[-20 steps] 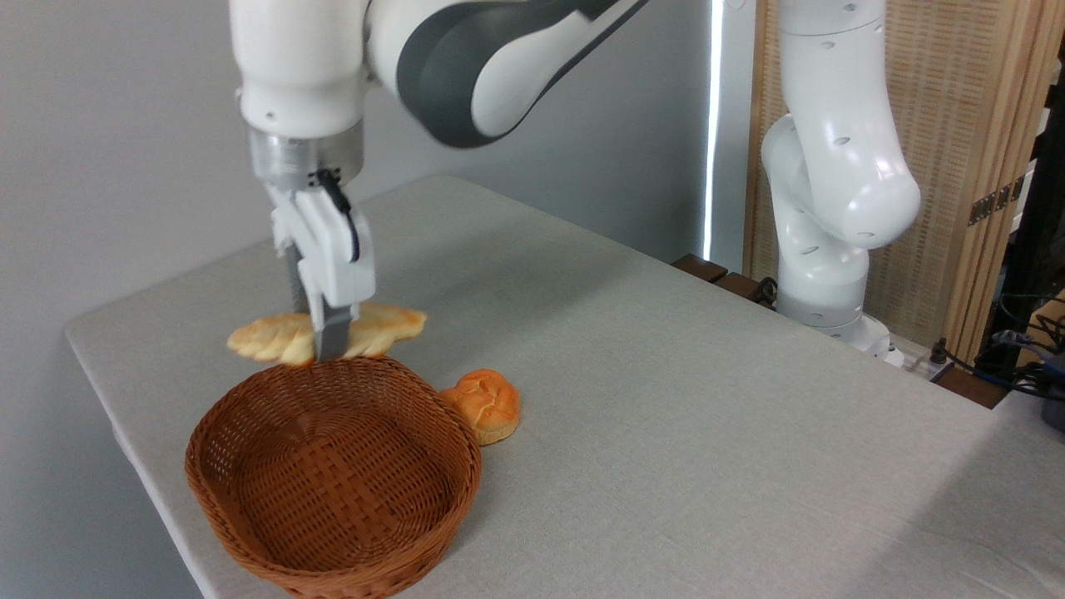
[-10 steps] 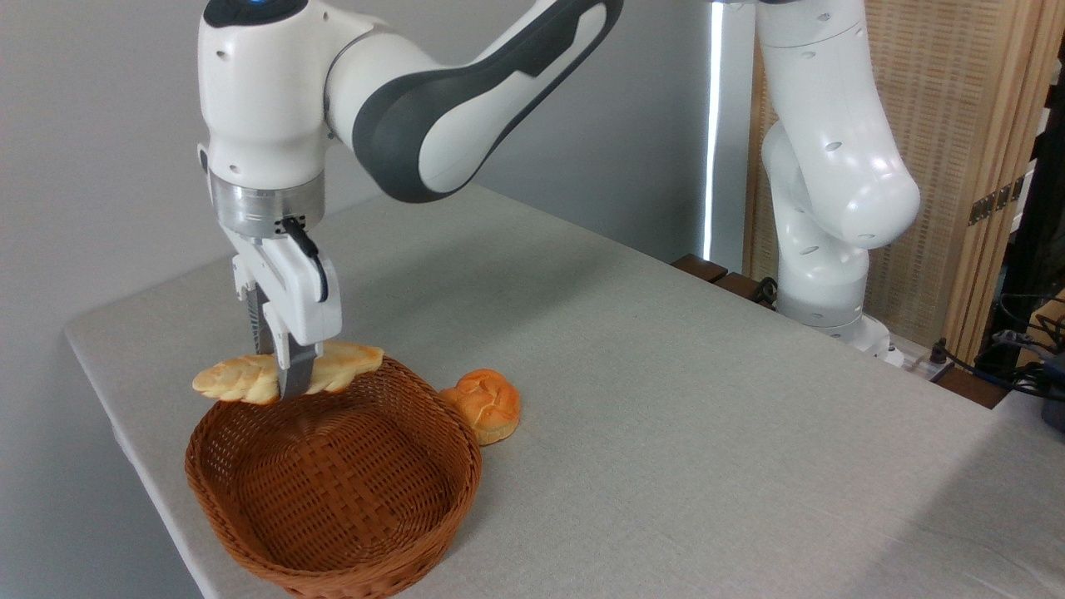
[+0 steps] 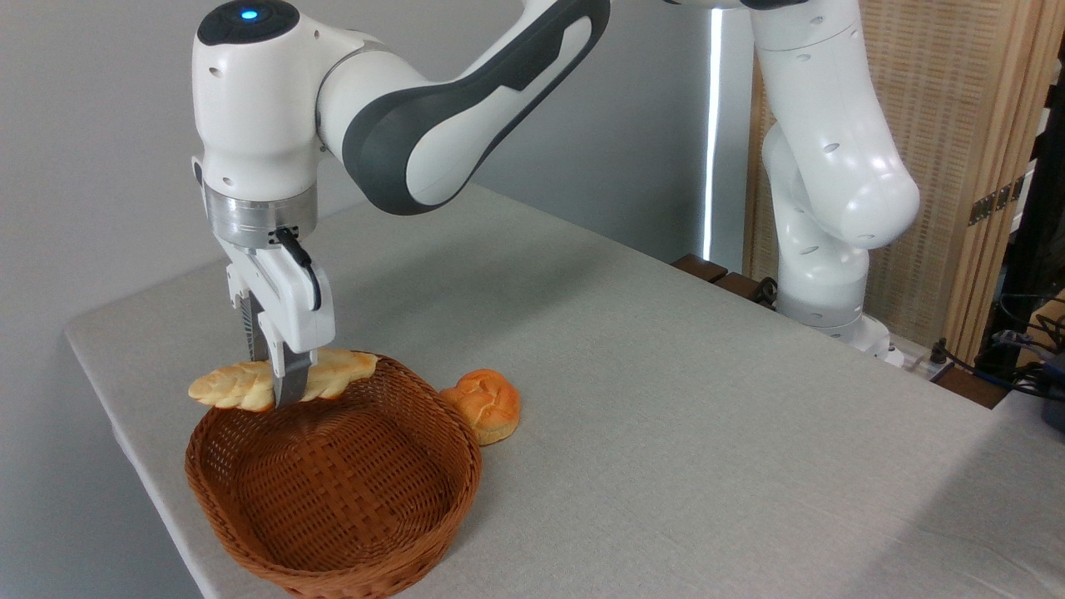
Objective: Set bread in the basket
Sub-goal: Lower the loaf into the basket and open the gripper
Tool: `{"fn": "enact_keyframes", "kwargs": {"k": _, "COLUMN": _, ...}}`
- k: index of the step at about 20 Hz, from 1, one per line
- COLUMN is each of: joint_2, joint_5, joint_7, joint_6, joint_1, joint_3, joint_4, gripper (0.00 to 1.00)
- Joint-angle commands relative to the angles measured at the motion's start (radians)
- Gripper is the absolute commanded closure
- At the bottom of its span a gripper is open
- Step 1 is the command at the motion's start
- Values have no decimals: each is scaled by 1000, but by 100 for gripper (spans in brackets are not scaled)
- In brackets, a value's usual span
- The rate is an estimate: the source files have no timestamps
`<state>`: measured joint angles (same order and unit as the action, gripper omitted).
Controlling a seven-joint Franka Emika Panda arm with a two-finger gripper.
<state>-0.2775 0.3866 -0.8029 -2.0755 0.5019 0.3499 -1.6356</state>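
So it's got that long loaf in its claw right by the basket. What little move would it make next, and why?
Probably open the fingers and let the loaf go where it is. The gripper is shut on the bread, which hangs level over the far rim of the basket, its left tip past the edge. The basket's hollow lies nearer the camera, though, so letting go here might leave the loaf perched on the rim.

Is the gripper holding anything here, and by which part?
Yes: the gripper pinches the bread around its middle, above the basket's far rim.

Woven wicker basket (image 3: 333,491), matt cloth table (image 3: 666,416), glossy plastic arm (image 3: 433,100)
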Motion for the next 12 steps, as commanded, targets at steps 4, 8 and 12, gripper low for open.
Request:
{"fn": "enact_keyframes", "kwargs": {"k": 4, "joint_2": 1, "joint_5": 5, "joint_7": 16, "joint_6": -9, "joint_1": 0, "joint_3": 3, "joint_4": 10, "gripper": 0}}
{"fn": "enact_keyframes", "kwargs": {"k": 8, "joint_2": 4, "joint_5": 6, "joint_7": 16, "joint_6": -9, "joint_1": 0, "joint_3": 3, "joint_4": 10, "gripper": 0}}
{"fn": "enact_keyframes", "kwargs": {"k": 12, "joint_2": 11, "joint_5": 8, "joint_7": 14, "joint_6": -6, "joint_1": -2, "joint_3": 14, "joint_4": 13, "gripper": 0}}
